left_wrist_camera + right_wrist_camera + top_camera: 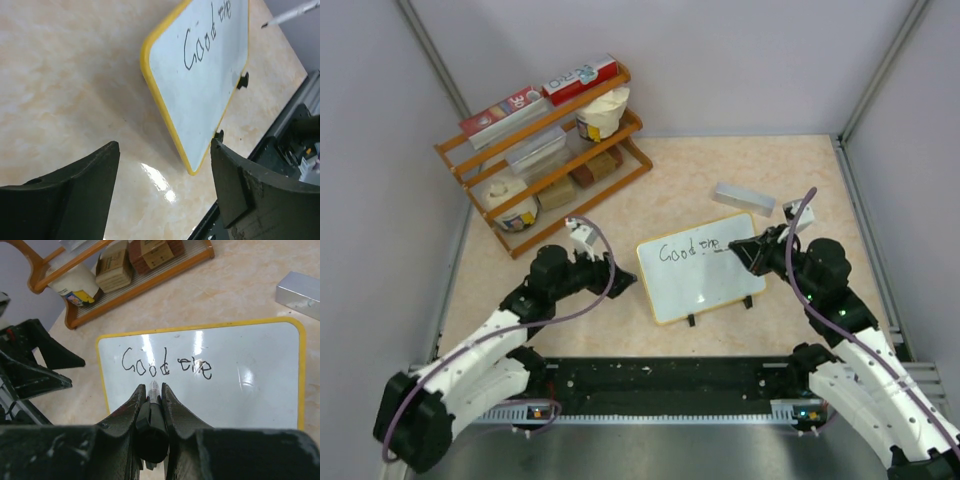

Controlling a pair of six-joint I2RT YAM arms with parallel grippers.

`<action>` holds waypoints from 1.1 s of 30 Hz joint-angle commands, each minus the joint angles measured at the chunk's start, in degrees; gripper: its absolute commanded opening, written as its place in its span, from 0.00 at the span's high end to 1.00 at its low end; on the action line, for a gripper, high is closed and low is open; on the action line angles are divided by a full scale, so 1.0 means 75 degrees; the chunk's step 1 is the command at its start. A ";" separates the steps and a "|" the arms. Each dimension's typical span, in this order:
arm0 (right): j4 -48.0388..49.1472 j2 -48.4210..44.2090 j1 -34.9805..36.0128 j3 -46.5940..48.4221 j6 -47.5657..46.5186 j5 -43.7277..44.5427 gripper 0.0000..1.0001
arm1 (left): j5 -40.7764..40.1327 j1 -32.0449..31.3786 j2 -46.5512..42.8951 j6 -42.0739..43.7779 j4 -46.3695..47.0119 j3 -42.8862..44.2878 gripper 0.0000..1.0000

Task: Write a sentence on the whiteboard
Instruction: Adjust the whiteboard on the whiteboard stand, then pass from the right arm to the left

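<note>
- Whiteboard (705, 290) lies about mid-table, a little toward the right edge, feet on its near side. It sits between my two grippers.
- Right gripper (152, 390) is clamped on a marker (152, 417), which points at the board from its right side.
- Sentence (688, 250) so far: "Good" plus a few letters of a second word, along the far edge of the board. One line only, with the rest of the face blank.
- The marker tip sits at the end of that second word. The left wrist view suggests it is lifted off, but I can't be sure.
- Left gripper (620, 280) has its fingers apart and holds nothing. It is just off the board's left edge, not touching.
- Step in hand, as I judge it: mid-writing, second word unfinished.
- Next move calls for bringing the left gripper over to the marker in the right one and closing on it. The board is unbraced, so it may slide under pressure.
- Rack (545, 150) is at the far-left corner. Grey block (744, 198) is just past the board's far-right corner.
</note>
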 commanded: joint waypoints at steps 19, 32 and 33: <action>0.2043 0.0623 -0.0059 0.0444 0.0902 -0.3634 1.00 | 0.2434 -0.1457 0.2216 0.1440 -0.0287 0.4294 0.18; 0.1914 0.0552 -0.0059 0.0479 0.0973 -0.3283 1.00 | 0.2633 -0.2162 0.3332 0.1792 -0.0299 0.4554 0.97; 0.1891 0.0576 -0.0071 0.0490 0.0973 -0.3294 1.00 | 0.2575 -0.2161 0.3239 0.1815 -0.0369 0.4542 1.00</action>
